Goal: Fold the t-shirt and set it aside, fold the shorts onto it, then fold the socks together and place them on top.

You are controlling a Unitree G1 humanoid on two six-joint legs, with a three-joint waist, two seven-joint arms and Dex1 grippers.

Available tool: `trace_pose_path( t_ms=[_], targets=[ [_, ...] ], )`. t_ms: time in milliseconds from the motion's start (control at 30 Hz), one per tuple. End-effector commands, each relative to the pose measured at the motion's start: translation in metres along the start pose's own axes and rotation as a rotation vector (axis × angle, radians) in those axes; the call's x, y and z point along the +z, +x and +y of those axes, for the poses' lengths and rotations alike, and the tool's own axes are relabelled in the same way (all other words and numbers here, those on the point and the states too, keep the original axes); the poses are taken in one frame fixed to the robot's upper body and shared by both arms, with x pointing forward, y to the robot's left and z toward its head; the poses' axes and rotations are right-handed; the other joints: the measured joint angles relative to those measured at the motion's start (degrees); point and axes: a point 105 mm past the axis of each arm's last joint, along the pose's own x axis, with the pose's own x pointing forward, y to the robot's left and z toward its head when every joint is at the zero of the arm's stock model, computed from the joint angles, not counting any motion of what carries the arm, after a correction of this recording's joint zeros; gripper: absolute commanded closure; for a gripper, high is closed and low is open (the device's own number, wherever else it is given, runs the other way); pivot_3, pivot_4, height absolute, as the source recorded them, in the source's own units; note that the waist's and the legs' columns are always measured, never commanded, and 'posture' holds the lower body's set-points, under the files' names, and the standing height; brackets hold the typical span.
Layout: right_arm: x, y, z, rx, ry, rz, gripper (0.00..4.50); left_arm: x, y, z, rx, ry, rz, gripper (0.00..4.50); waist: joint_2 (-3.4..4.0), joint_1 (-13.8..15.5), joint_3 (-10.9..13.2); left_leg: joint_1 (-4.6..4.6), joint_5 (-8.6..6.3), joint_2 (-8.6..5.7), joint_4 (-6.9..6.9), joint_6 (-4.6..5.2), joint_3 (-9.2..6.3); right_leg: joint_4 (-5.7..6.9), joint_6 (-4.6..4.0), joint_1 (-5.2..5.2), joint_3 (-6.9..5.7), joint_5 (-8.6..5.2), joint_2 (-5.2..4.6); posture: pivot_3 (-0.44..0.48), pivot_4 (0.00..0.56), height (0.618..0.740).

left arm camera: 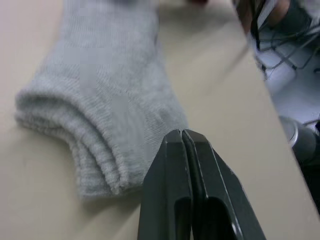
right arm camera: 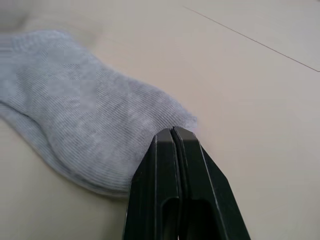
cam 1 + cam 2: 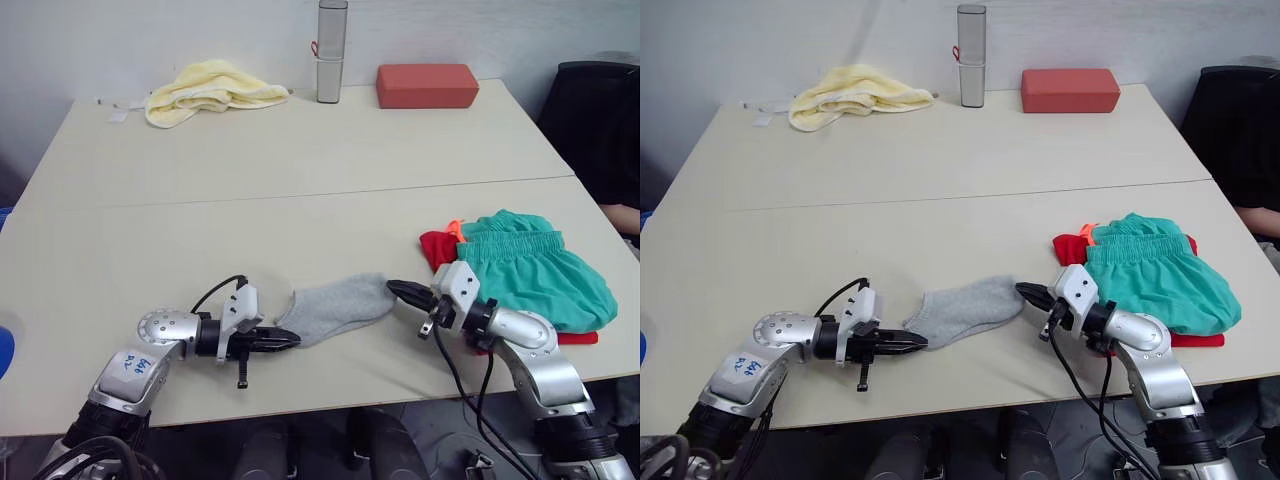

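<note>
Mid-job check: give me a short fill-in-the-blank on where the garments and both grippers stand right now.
1. The socks lie flat between the left gripper and the ____ gripper.
2. The shorts lie on top of the ____.
3. In the wrist views, both grippers' fingers are ____.
4. At the table's far edge, the red block stands beside a grey ____.

Missing words: right; t-shirt; shut; bottle

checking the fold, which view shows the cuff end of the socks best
The left wrist view: the socks lie close up, with the stacked ribbed cuff edges plain beside the shut left gripper. The right wrist view gives the opposite, rounded end at the shut right gripper. The eye views show the whole pair lying between both grippers on the table.
</note>
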Motion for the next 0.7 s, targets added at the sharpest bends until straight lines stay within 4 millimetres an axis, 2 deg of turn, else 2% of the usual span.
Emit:
trace_pose_path(
  t_ms=[33,100,233,300,400,533,700],
  targets=[
    [0.024,-0.008,0.004,0.023,-0.012,-0.066,4.5,0.029,-0.012,0.002,0.03,0.057,-0.117,4.45,0.0,0.08,0.0,0.01,0.0,0.0,0.01,0.0,0.0,0.0,0.0,0.01,0.0,0.0,0.0,0.0,0.15,0.74],
    [0.026,-0.01,0.015,0.074,0.008,-0.075,4.5,0.036,-0.015,0.004,0.05,0.084,-0.139,4.45,0.0,0.22,0.0,0.0,-0.01,0.0,0.01,0.02,-0.02,-0.01,0.0,0.01,0.0,0.0,-0.01,0.0,0.15,0.74],
    [0.027,-0.009,0.019,0.094,0.024,-0.077,4.5,0.037,-0.01,0.009,0.085,0.067,-0.153,4.45,0.0,0.2,0.0,0.0,-0.04,-0.01,0.01,0.06,-0.02,-0.04,0.02,0.03,0.0,0.01,-0.01,0.0,0.15,0.74],
    [0.021,-0.003,0.021,0.099,0.013,-0.054,4.5,0.027,-0.001,0.008,0.064,0.089,-0.103,4.45,0.0,0.18,0.0,0.0,-0.04,-0.02,0.02,0.06,0.0,-0.03,0.02,0.03,-0.01,0.01,-0.01,0.0,0.15,0.74],
    [0.008,0.022,0.028,0.102,-0.006,-0.018,4.5,0.009,0.026,0.017,0.097,0.086,-0.041,4.45,0.0,0.16,0.0,0.04,-0.04,-0.02,0.02,0.05,0.02,-0.01,0.02,0.04,-0.01,0.01,0.01,0.0,0.15,0.74],
    [-0.001,0.032,0.031,0.107,-0.02,0.017,4.5,0.002,0.04,0.025,0.143,0.092,-0.002,4.45,0.0,0.19,0.0,-0.06,-0.03,-0.03,0.06,0.05,0.04,0.12,0.02,-0.03,-0.02,0.01,0.02,0.0,0.15,0.74],
    [-0.014,0.018,0.017,0.057,-0.028,0.087,4.5,-0.015,0.028,0.029,0.188,0.062,0.096,4.45,0.0,0.06,0.0,-0.1,-0.08,-0.02,0.26,0.14,0.03,0.08,0.07,0.03,-0.02,0.04,0.02,0.0,0.15,0.74]
  ],
)
